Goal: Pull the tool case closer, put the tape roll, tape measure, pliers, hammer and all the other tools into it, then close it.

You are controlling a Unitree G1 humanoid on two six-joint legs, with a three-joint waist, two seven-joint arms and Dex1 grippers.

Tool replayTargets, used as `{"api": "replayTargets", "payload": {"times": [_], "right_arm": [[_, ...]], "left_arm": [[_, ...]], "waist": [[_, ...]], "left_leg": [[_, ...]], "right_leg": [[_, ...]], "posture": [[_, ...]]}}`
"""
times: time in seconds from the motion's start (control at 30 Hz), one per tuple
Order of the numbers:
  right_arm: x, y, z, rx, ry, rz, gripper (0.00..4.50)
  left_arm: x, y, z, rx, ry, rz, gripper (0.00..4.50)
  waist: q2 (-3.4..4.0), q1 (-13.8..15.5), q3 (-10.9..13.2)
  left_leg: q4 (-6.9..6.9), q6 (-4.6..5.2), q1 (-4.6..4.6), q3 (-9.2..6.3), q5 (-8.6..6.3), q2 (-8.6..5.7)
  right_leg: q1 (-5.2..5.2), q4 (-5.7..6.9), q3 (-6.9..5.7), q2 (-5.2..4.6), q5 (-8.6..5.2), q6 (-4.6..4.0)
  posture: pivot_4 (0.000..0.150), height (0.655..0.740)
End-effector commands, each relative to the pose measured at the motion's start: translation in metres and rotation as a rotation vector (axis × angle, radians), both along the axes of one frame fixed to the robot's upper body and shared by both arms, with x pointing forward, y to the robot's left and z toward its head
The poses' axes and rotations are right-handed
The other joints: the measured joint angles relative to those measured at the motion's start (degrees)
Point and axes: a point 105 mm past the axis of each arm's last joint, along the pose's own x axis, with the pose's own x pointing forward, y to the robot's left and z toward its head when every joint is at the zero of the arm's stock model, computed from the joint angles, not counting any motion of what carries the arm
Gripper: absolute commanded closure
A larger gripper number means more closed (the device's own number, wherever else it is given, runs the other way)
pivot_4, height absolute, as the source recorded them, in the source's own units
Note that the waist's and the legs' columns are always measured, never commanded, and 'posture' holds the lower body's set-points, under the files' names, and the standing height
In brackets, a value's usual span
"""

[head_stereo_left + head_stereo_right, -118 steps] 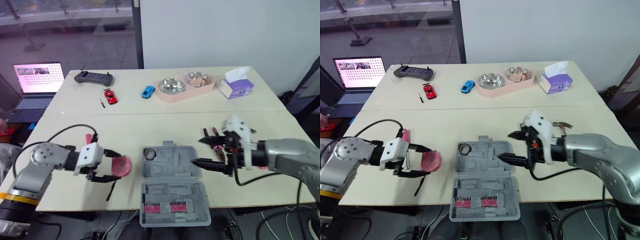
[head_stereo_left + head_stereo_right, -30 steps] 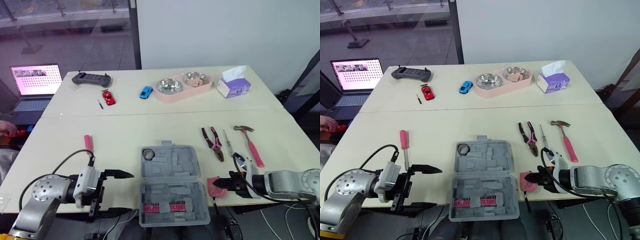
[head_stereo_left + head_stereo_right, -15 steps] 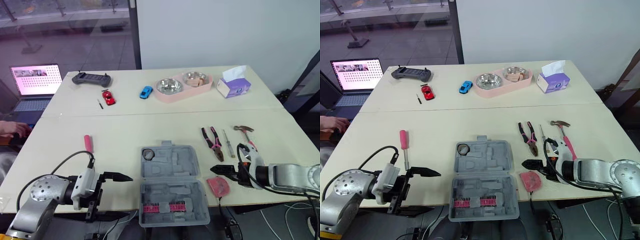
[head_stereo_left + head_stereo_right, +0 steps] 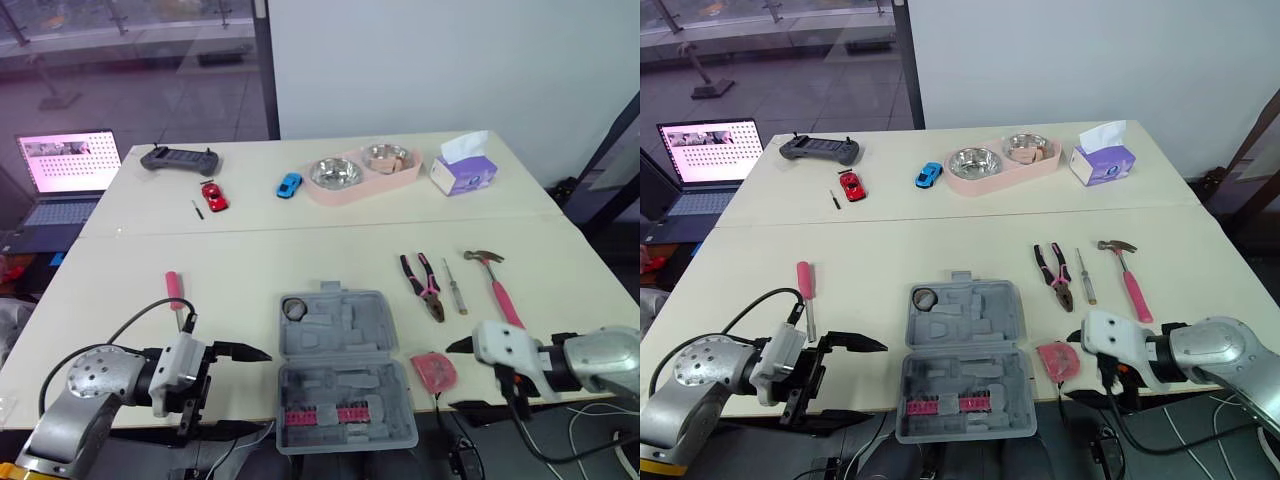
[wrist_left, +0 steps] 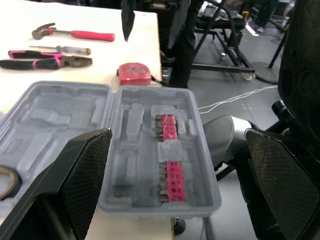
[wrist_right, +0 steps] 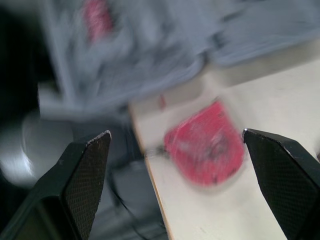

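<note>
Right gripper [image 4: 449,377] gapes wide, empty; tape measure [image 4: 434,369] just ahead looks hard, smooth, fairly light, best pinched across its edges

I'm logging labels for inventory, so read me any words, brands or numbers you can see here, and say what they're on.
Nothing here can be read.
Laptop: rows of marks on the screen, too small to read.
Tissue box: print too small to read.
Tape measure: no legible label.
</note>
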Motion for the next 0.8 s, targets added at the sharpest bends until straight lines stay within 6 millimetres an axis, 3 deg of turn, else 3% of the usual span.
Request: {"api": "replayTargets", "payload": {"times": [0.03, 0.43, 0.8], "right_arm": [[0.006, -0.006, -0.007, -0.106, -0.030, 0.162, 0.05], [0.041, 0.000, -0.022, -0.195, -0.105, 0.231, 0.05], [0.045, 0.003, -0.041, -0.257, -0.089, 0.307, 0.05]], "left_arm": [[-0.004, 0.000, 0.002, -0.003, -0.021, -0.008, 0.00], [-0.012, 0.003, -0.005, -0.011, -0.009, 0.030, 0.00], [-0.013, 0.008, -0.006, -0.009, -0.012, 0.056, 0.00]], "waist": [[-0.03, -0.10, 0.01], [-0.01, 0.34, 0.04], [0.00, 0.32, 0.03]], "left_leg": [[-0.02, 0.00, 0.01, 0.02, 0.00, 0.03], [-0.01, -0.01, -0.04, 0.03, 0.00, 0.09], [-0.01, -0.02, -0.01, 0.06, 0.00, 0.08]], "right_leg": [[-0.02, 0.00, 0.04, -0.02, 0.00, -0.02], [-0.12, 0.00, 0.18, 0.01, 0.05, -0.12], [-0.13, 0.03, 0.24, 0.15, 0.08, -0.15]], "posture": [[0.150, 0.7400], [0.150, 0.7400], [0.150, 0.7400]]}}
